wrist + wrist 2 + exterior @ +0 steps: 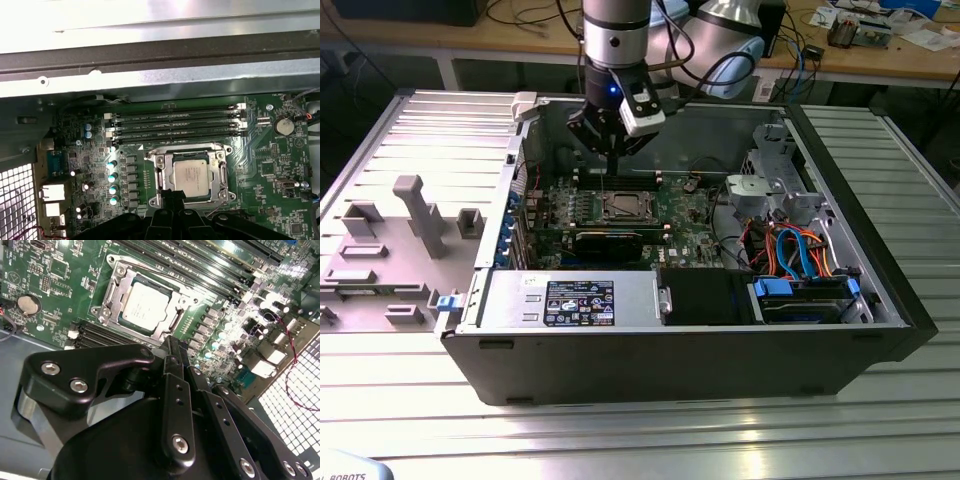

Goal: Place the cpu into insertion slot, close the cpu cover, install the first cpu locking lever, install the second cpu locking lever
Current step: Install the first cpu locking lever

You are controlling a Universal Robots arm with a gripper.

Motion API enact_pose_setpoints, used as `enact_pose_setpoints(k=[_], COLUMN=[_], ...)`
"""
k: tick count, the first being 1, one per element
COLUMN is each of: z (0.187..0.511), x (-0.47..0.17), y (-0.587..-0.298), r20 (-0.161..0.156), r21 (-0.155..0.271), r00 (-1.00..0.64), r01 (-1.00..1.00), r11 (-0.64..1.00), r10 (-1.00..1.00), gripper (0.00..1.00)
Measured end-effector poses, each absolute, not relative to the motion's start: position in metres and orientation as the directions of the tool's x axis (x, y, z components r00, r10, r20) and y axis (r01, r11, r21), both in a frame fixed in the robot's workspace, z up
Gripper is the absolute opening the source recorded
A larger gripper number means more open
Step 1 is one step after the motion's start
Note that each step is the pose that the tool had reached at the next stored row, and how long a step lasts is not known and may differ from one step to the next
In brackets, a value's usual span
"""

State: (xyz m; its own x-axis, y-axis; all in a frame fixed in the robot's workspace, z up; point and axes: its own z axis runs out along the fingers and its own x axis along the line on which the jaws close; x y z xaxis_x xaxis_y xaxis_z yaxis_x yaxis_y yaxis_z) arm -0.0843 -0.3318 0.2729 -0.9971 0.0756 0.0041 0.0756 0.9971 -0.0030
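The gripper [171,346] hangs with jaws pinched together, holding nothing, and its tip is just by the cover [116,292]. The cpu [146,307] lies flat in the slot [170,322], shiny side up. It is square, so no side is longer. The cover lies over it, likely to hold it down.

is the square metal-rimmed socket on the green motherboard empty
No, the pale silver square cpu lies inside the silver-rimmed insertion slot in the first wrist view.
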Motion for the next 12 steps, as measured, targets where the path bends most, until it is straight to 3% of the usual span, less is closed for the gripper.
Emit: enact_pose_setpoints(k=[12], z=[0.2727], x=[-0.087], y=[-0.3318], r20=[0.004], r21=[-0.003], r00=[-0.997], r01=[0.076], r11=[0.997], r10=[0.076], gripper=[0.11])
